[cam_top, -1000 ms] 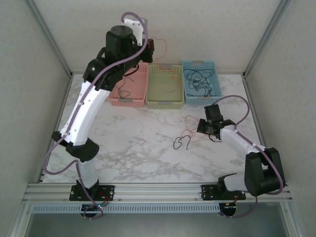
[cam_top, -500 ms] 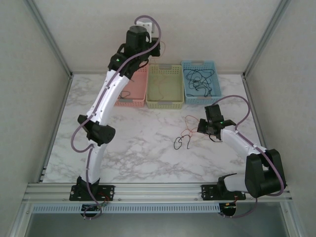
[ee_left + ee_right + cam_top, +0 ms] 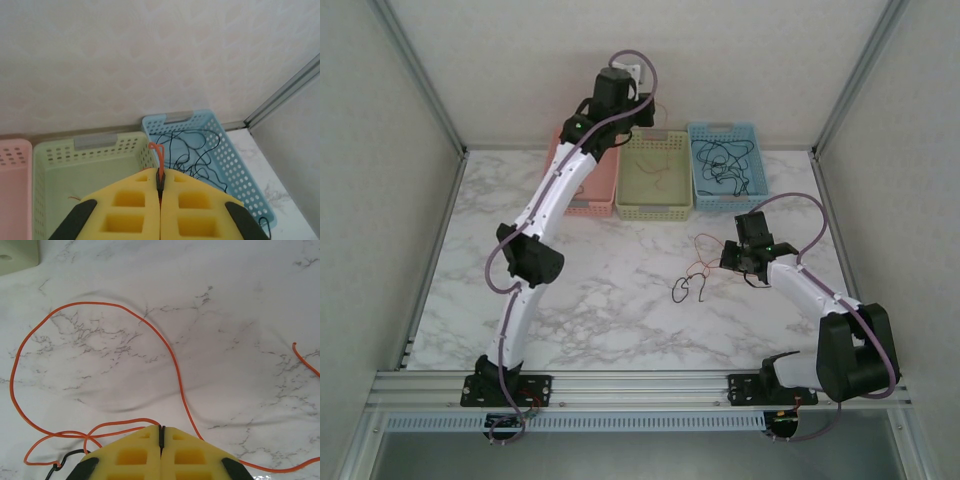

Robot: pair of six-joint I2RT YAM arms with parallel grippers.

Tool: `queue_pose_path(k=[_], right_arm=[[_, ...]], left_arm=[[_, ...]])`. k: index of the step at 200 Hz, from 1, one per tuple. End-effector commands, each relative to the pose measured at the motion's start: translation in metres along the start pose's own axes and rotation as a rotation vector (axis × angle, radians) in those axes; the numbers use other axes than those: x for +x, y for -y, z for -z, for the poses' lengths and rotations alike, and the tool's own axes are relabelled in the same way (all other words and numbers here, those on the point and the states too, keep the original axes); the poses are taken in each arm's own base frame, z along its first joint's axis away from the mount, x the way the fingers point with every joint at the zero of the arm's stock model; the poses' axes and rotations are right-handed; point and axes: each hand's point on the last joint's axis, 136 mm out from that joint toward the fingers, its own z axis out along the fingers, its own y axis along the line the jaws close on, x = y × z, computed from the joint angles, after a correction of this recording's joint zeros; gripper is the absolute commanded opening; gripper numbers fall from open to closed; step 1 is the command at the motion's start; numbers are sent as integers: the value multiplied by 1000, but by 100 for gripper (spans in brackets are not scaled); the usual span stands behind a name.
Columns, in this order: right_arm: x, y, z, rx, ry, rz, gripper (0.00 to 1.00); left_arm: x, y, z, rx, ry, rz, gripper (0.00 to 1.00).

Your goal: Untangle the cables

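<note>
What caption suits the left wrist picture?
Left hand, shut on an orange wire, hangs above the green basket beside the blue basket of black wires.

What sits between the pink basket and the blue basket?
The green basket sits between the pink basket and the blue basket, side by side in a row, as the top external view shows.
</note>
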Motion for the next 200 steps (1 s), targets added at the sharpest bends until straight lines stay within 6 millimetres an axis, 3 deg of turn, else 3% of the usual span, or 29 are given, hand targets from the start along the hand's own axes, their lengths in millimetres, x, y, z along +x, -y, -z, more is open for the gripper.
queue_pose_path(k=[1,22,40,66,83,115,139,146,154,157,186,200], right_arm=[[6,0,3,-3,-9,11,0],[7,0,2,-5,-13,8,0],[7,-1,3,-5,-15,8,0],[6,0,4,-2,-8,10,0],[6,0,4,-3,-11,11,0],[5,-2,2,-9,-13,8,0],[6,-2,3,-11,-10,5,0],[6,-2,3,-14,-9,6,0],[5,-3,3,-17,-10,5,0],[5,-3,3,-17,-10,6,0],[6,-5,6,-32,-5,1,0],[8,-5,5,-39,-8,-4,0]], left_arm=[[47,-20,-26,-30,-130,23,4],[76,-30,-43,-50,-196,42,32],[96,-39,-55,-67,-235,55,45],[110,-44,-58,-71,-279,84,56],[104,-40,-48,-67,-284,87,58],[64,-18,0,-38,-256,66,58],[56,-4,48,-32,-266,42,55],[50,2,64,-13,-229,46,55],[58,2,77,5,-200,67,56],[51,5,88,22,-164,77,57],[92,-6,142,59,-123,198,58],[132,-10,159,75,-162,227,58]])
